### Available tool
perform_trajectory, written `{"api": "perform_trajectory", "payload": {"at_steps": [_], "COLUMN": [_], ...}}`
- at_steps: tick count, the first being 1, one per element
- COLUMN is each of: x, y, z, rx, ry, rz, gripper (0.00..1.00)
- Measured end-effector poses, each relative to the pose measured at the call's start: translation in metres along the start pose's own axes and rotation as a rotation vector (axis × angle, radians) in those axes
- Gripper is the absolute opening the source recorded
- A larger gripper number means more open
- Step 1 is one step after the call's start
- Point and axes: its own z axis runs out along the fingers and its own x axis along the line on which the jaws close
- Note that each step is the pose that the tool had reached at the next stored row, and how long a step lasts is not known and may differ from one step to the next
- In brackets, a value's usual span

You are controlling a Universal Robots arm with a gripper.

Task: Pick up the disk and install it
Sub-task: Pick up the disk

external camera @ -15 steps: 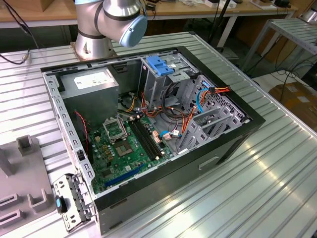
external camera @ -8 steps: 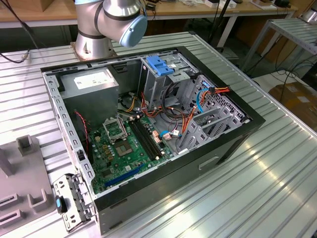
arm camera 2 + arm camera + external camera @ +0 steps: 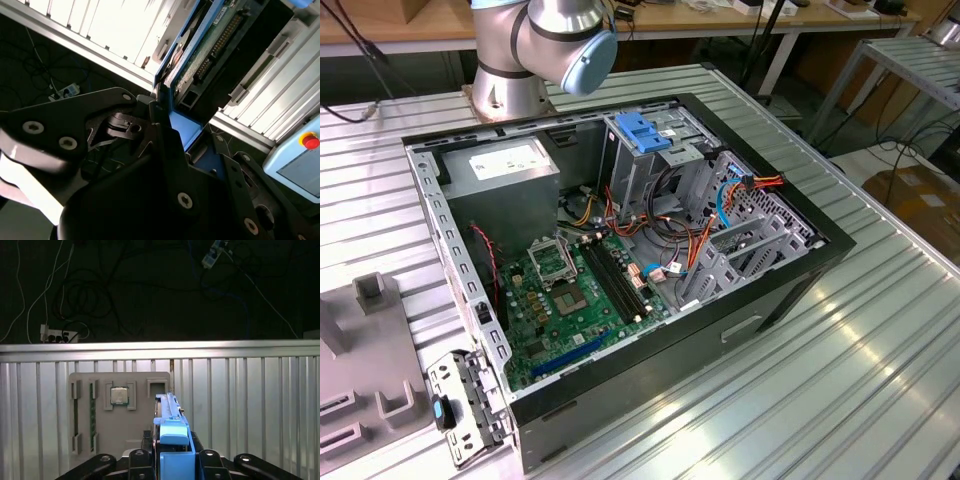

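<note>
The disk (image 3: 173,436) is clamped edge-on in the gripper (image 3: 172,462) and is held over the grey tray (image 3: 120,440). The pick-up is judged done. The case (image 3: 780,300) lies open, and the disk is not yet installed there.

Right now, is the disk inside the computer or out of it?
Out. In the first wrist view the gripper is shut on the disk, holding it edge-on above the ribbed table and grey parts tray.
</note>
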Motion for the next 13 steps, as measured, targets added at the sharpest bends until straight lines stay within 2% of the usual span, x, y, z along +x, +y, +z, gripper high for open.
{"api": "perform_trajectory", "payload": {"at_steps": [7,13], "x": [-0.0002,-0.0004], "y": [-0.0002,-0.0004], "z": [-0.0074,-0.0169], "rx": [0.0000,0.0000], "ry": [0.0000,0.0000], "rz": [0.000,0.000], "gripper": [0.37,0.37]}}
